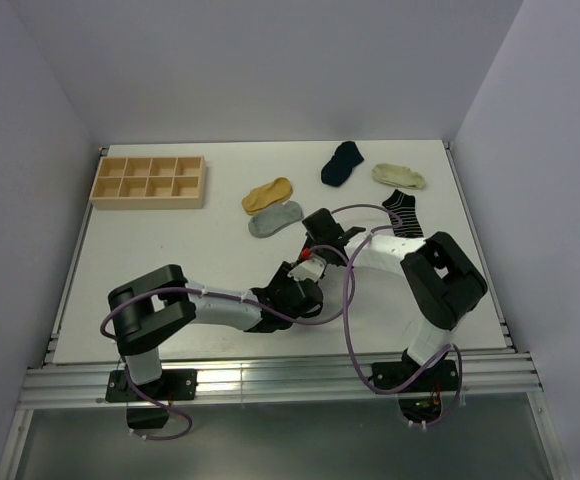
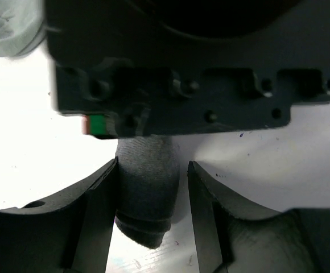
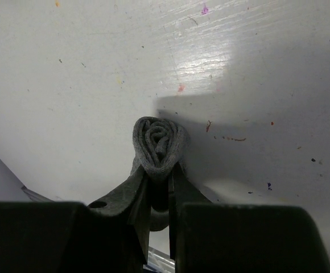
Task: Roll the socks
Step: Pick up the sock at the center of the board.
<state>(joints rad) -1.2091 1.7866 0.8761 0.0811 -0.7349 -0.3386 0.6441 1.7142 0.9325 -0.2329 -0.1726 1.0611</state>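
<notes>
A dark grey sock (image 3: 160, 142) is wound into a tight roll, its spiral end facing the right wrist camera. My right gripper (image 3: 159, 181) is shut on it, pinching the roll just above the table. My left gripper (image 2: 152, 170) stands open around the same roll (image 2: 145, 190). Its left finger (image 2: 99, 210) rests against the fabric and its right finger (image 2: 202, 210) stands a little apart. In the top view the two grippers meet at mid-table, left (image 1: 292, 283) and right (image 1: 313, 262), and they hide the roll.
Loose socks lie beyond the grippers: mustard-yellow (image 1: 267, 193), light grey (image 1: 275, 219), navy (image 1: 342, 162), cream (image 1: 398, 176) and black-and-white striped (image 1: 402, 213). A wooden compartment tray (image 1: 149, 181) stands at the back left. The right gripper's black body (image 2: 199, 68) fills the upper left wrist view.
</notes>
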